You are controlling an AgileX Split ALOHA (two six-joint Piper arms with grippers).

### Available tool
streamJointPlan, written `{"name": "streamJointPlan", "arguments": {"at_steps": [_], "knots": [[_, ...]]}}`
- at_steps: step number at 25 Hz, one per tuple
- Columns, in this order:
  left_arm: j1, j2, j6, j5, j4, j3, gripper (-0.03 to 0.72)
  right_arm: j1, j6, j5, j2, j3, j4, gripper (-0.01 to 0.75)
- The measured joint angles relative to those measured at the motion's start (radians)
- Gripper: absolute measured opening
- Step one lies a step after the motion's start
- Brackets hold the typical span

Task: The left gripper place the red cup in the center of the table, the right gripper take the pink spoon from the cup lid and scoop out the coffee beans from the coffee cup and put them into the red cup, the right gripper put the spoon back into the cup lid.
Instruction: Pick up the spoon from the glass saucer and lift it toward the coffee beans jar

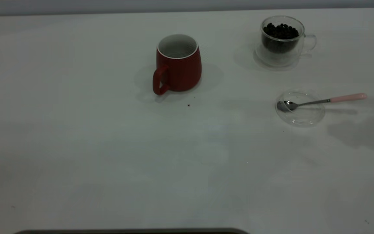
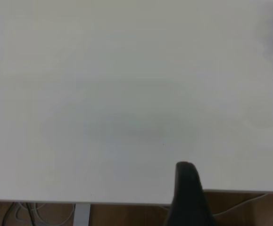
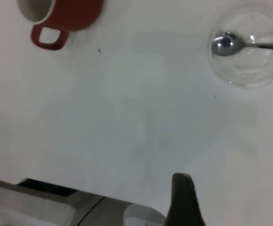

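Pink-handled, the pink spoon (image 1: 323,101) lies lengthwise across the frame's right, bowl resting in the cup lid (image 1: 300,113), handle pointing right toward the nearer right arm. Red cup (image 1: 178,65) stands upper centre on the counter (image 1: 109,156); coffee cup (image 1: 281,40) upper right. Both arms' fingers are open.

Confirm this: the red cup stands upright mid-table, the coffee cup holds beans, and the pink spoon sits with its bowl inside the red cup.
One part is wrong. The pink spoon rests with its bowl in the cup lid, not in the red cup, and its handle sticks out over the table. The exterior view shows it. The rest holds: the red cup stands upright mid-table and the coffee cup holds beans.
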Motion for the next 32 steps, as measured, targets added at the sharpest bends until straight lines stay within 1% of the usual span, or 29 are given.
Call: {"name": "streamJointPlan", "arguments": {"at_steps": [11,16,22,32], "knots": [[0.000,0.000,0.000,0.000,0.000,0.000,0.588,0.000,-0.037,-0.092,0.181,-0.004,0.057,0.591],[0.000,0.000,-0.001,0.000,0.000,0.000,0.588,-0.001,-0.107,-0.111,0.268,-0.009,0.142,0.591],[0.000,0.000,-0.001,0.000,0.000,0.000,0.588,-0.014,-0.195,-0.163,0.363,-0.010,0.230,0.591],[0.000,0.000,-0.001,0.000,0.000,0.000,0.588,-0.024,-0.249,-0.282,0.396,-0.010,0.254,0.591]]}}
